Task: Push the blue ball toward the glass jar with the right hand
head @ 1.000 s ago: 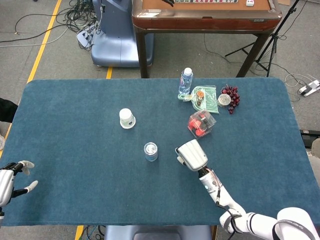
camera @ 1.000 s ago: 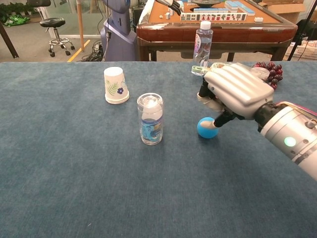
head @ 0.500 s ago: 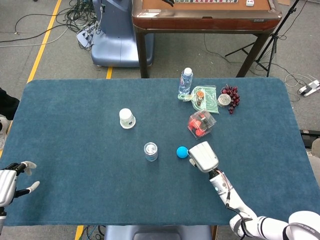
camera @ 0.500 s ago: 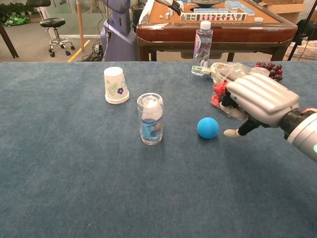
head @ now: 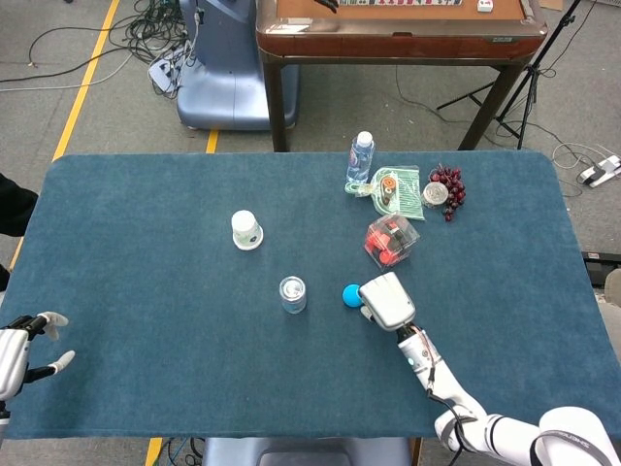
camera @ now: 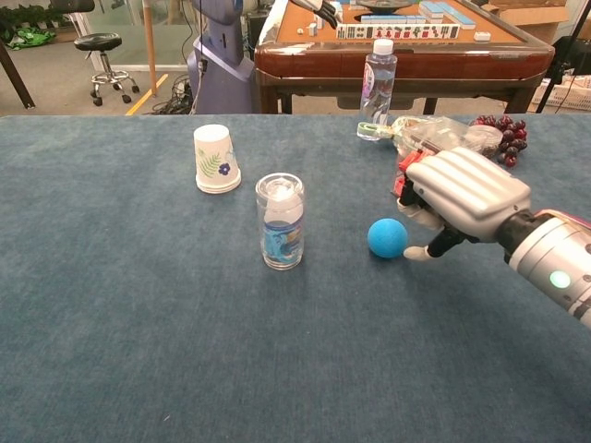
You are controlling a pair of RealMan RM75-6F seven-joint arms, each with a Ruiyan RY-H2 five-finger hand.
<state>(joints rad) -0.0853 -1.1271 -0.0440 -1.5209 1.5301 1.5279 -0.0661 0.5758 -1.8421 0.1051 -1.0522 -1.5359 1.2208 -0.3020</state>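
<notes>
The blue ball lies on the blue cloth table, a short way right of the glass jar, which stands upright with a blue label. My right hand hovers palm down just right of the ball, holding nothing. Its thumb tip sits at the ball's right side, touching or nearly so. My left hand hovers with fingers spread at the table's near left corner, seen only in the head view.
An upturned paper cup stands left of and behind the jar. Behind my right hand are a clear box of red items, a water bottle, a snack bag and grapes.
My right hand was over the ball, drew away to the right, and has now come back left to the ball's right side. The ball and jar have not visibly moved.
</notes>
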